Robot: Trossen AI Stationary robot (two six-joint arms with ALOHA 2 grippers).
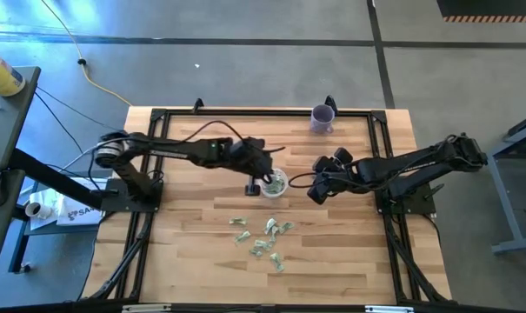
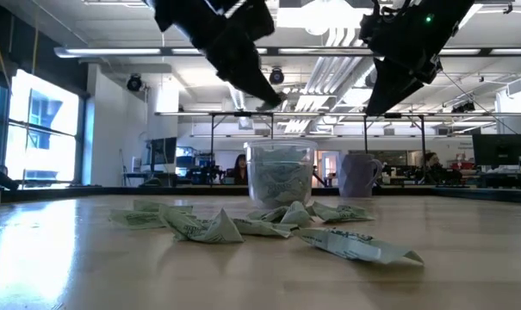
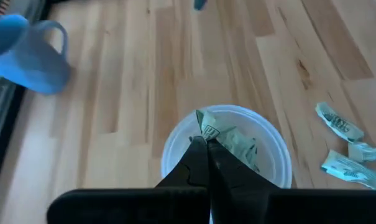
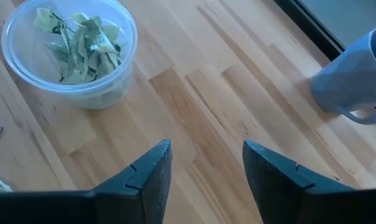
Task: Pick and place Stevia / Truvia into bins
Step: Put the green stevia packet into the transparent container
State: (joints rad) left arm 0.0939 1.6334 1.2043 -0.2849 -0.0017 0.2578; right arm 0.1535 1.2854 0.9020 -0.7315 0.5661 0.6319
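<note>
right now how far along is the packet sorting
Done: several packets already sit in the clear cup. In hand: the left gripper is shut on a packet above the cup. Left: a scatter of loose packets on the table; the right gripper hangs open, empty.

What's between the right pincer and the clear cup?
Only bare wood of the table lies between the right pincer and the clear cup, in the right wrist view.
</note>
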